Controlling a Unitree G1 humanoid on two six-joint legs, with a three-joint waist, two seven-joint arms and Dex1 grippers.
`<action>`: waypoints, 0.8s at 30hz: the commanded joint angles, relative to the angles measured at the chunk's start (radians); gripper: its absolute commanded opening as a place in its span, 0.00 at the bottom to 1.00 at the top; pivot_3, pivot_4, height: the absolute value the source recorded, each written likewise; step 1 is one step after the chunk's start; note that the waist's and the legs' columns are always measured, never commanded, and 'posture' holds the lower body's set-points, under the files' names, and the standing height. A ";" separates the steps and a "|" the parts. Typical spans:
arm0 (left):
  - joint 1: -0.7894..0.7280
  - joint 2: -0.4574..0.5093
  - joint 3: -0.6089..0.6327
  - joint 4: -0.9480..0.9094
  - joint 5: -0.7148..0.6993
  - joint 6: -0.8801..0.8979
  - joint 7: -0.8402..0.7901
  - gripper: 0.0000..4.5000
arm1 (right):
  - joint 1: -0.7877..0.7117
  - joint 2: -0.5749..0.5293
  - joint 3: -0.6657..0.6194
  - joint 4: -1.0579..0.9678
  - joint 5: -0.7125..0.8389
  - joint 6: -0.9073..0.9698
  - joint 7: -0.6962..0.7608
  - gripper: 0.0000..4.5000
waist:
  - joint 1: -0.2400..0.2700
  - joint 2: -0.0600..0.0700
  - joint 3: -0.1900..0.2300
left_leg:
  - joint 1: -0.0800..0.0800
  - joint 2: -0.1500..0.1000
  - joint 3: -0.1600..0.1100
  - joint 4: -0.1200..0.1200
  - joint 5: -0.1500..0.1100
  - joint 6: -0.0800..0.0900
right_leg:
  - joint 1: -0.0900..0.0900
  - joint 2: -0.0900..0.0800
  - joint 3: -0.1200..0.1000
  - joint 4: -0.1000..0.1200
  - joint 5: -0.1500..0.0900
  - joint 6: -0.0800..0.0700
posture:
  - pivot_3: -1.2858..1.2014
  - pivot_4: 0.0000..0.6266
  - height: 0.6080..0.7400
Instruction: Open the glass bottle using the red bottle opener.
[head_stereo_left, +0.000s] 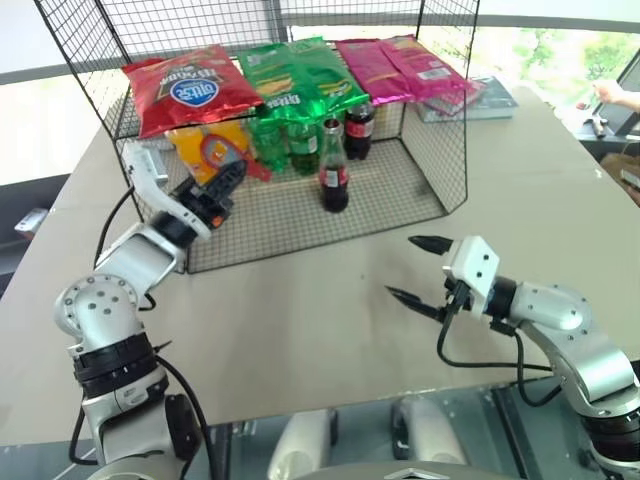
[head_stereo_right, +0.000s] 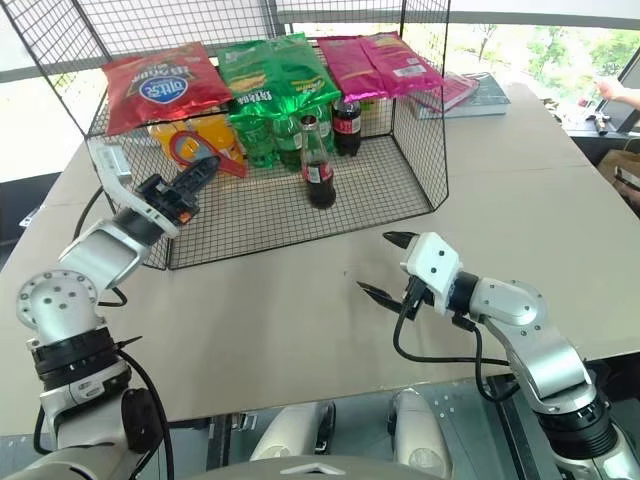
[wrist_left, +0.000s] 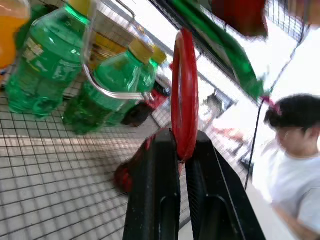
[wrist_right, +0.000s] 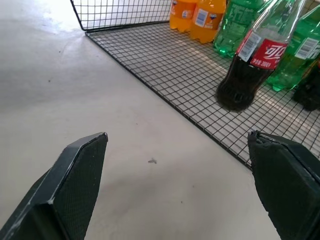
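the right tool (head_stereo_left: 418, 268), jaws wide apart and empty over the middle of the table, faced the glass bottle (head_stereo_left: 333, 166) upright on the wire rack's (head_stereo_left: 300, 225) floor, while the left tool (head_stereo_left: 222, 186) clamped the red bottle opener (wrist_left: 185, 95); next, i judge, steady the bottle.

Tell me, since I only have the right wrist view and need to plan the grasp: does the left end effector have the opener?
Observer: Yes. The left end effector is shut on the red bottle opener, held edge-on.
Operator: Where is it relative to the glass bottle?
Observer: To the robot's left of the glass bottle, over the wire rack, apart from it.
Operator: Is my right end effector near the bottle?
Observer: No. The right end effector is open over the table, short of the rack.
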 joint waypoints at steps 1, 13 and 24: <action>-0.030 0.005 0.045 -0.010 -0.105 0.020 0.074 0.02 | -0.024 -0.008 -0.009 -0.036 0.010 0.005 0.006 1.00 | -0.001 0.000 0.000 | 0.000 0.000 0.000 0.000 0.000 0.000 | 0.000 0.000 0.000 0.000 0.000 0.000 | 0.52 0.24 1.00; 0.226 -0.016 -0.118 -0.278 -0.279 0.041 -0.202 0.02 | -0.223 0.163 -0.078 0.044 0.397 0.372 -0.051 1.00 | -0.009 0.000 0.000 | 0.000 0.001 0.001 0.000 0.000 0.000 | 0.000 0.000 0.001 0.000 -0.001 -0.001 | 0.52 0.24 1.00; 0.203 0.102 -0.218 -0.275 -0.249 0.035 -0.399 0.00 | -0.443 0.297 -0.119 0.176 0.677 0.637 -0.118 0.82 | -0.022 0.000 0.000 | 0.000 -0.001 0.000 0.000 -0.003 0.005 | 0.000 0.001 0.000 0.000 0.000 -0.001 | 0.52 0.24 1.00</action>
